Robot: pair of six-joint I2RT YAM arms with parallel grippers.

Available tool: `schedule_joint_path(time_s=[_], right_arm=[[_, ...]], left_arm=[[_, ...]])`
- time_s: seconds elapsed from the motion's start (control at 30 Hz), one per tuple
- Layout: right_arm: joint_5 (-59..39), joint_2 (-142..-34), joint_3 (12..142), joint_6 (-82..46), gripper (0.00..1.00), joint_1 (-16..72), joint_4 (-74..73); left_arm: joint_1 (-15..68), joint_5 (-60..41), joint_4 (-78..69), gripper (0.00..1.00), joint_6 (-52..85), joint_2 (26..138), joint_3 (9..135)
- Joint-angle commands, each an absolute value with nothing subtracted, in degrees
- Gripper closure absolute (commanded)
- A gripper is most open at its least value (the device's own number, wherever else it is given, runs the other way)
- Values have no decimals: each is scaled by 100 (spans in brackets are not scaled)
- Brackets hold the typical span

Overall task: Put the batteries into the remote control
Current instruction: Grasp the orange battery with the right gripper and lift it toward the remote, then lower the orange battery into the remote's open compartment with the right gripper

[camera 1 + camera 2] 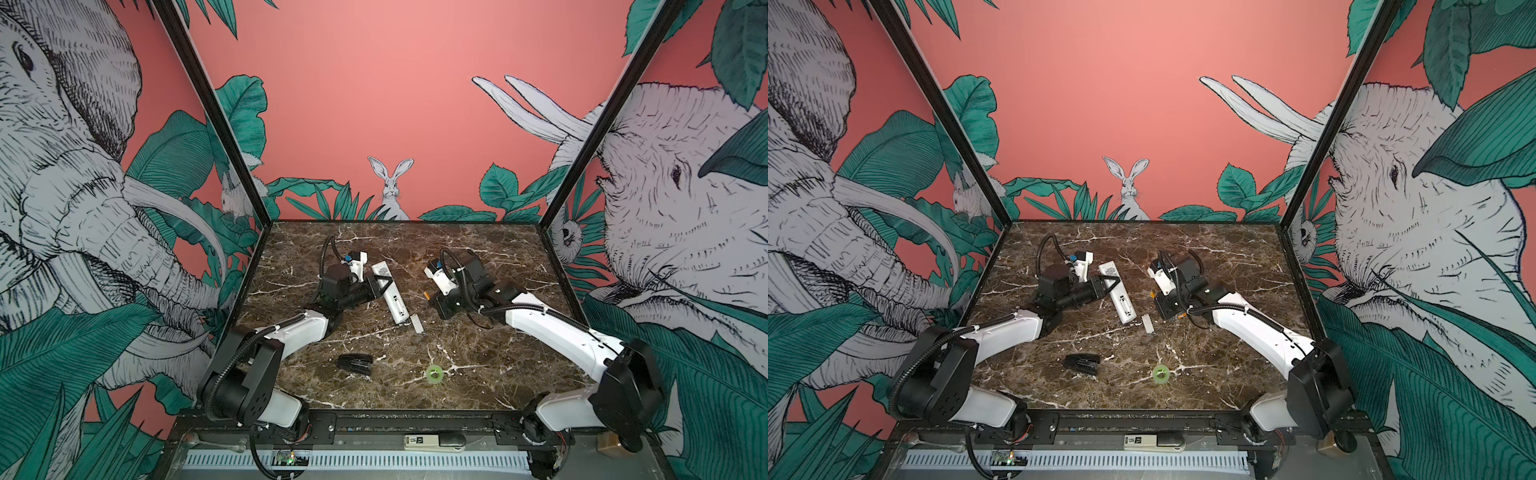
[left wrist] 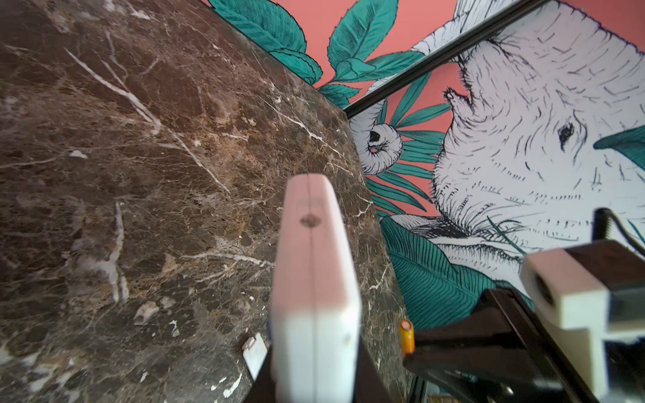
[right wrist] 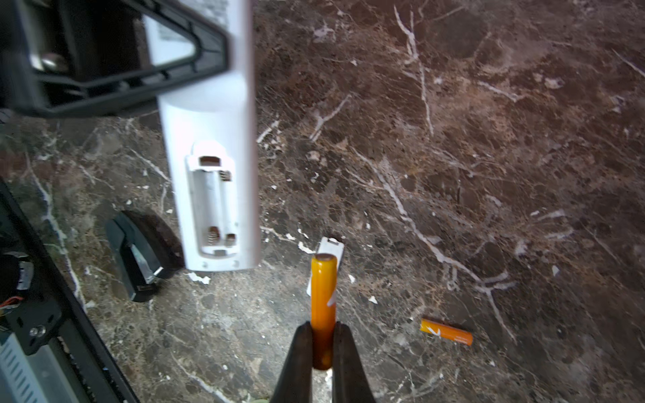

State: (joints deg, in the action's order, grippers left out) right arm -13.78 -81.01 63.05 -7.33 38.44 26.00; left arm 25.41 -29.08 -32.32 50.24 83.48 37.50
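Note:
The white remote control (image 1: 390, 299) (image 1: 1119, 300) is held nearer its far end by my left gripper (image 1: 383, 285) (image 2: 314, 380), which is shut on it. Its plain back faces up, and the open battery compartment (image 3: 213, 206) shows empty slots and springs. My right gripper (image 3: 323, 331) (image 1: 433, 297) is shut on one orange battery (image 3: 323, 296) (image 2: 407, 335), which points toward the remote's compartment end from a short distance to its right. A second orange battery (image 3: 446, 332) lies flat on the marble beside the right gripper.
The small white cover piece (image 1: 417, 324) (image 3: 331, 248) lies on the marble just past the remote's near end. A black stapler (image 1: 354, 365) (image 3: 139, 258) sits nearer the front, with a green tape ring (image 1: 434, 372) to its right. The marble table (image 1: 478, 249) has printed walls on three sides.

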Motion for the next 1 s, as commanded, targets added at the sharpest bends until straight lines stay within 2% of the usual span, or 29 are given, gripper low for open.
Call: schedule_joint_path(time_s=[0.0,0.43,0.97], right_arm=[[-1389,-8324,6599,-788,98,4014,2790],[-1379,-9059,7104,-791,99,4353,2893],[-1300,-9367,7135,-958,99,4613,2770]], left_arm=[[2623,-2593,-3624,100,5434,8382,3593],[2742,-2409,-3876,100,5751,8490,3419],[2828,-2347,-4361,100,5985,8754,3307]])
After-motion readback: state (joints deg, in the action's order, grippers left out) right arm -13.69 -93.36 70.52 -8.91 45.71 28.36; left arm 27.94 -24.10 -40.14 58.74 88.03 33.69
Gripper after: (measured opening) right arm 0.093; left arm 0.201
